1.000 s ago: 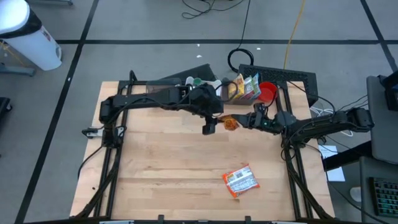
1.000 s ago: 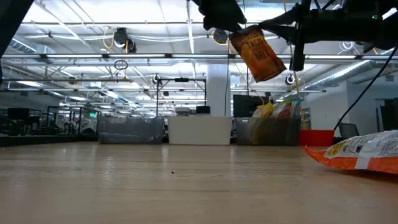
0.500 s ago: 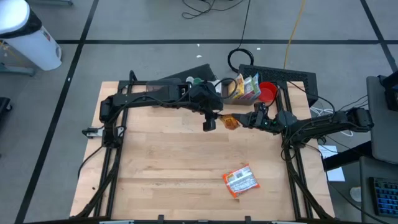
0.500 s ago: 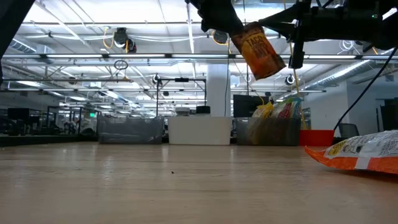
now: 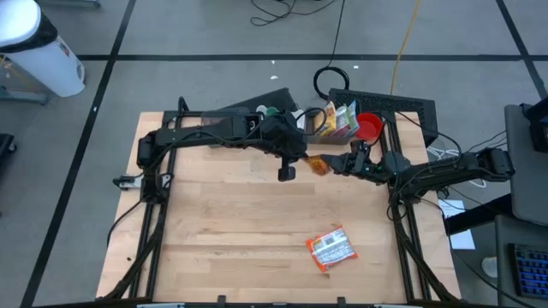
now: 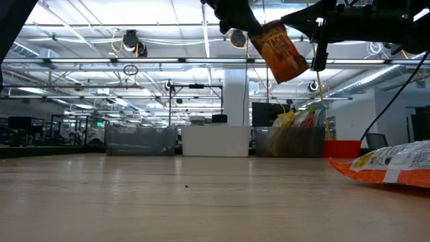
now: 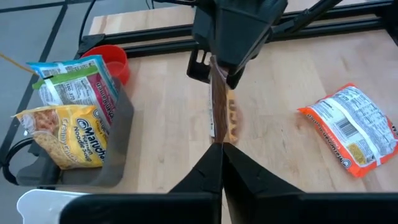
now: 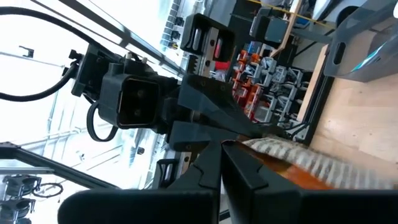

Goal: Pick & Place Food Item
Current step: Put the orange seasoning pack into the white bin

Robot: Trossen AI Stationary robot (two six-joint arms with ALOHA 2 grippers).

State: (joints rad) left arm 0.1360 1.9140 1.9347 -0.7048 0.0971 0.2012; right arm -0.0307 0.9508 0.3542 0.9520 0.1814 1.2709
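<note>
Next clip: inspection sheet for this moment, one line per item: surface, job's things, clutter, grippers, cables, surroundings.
Surface: wooden table, mostly bare.
Job's things: orange taco packet held in the air between both grippers; orange snack bag flat on the table.
Clutter: grey bin with noodle packets; red cup beside it.
Grippers: left gripper and right gripper each shut on the packet.
Cables: black coil and yellow cable on the floor.
Surroundings: white cylinder on the floor.

two robot arms [image 5: 214, 130], five food packets [image 5: 330, 250], one red cup [image 5: 367, 127], two grey bins [image 7: 118, 140]

Red cup [image 5: 367, 127] by grey bin [image 7: 118, 134], white cylinder [image 5: 38, 47] on floor
</note>
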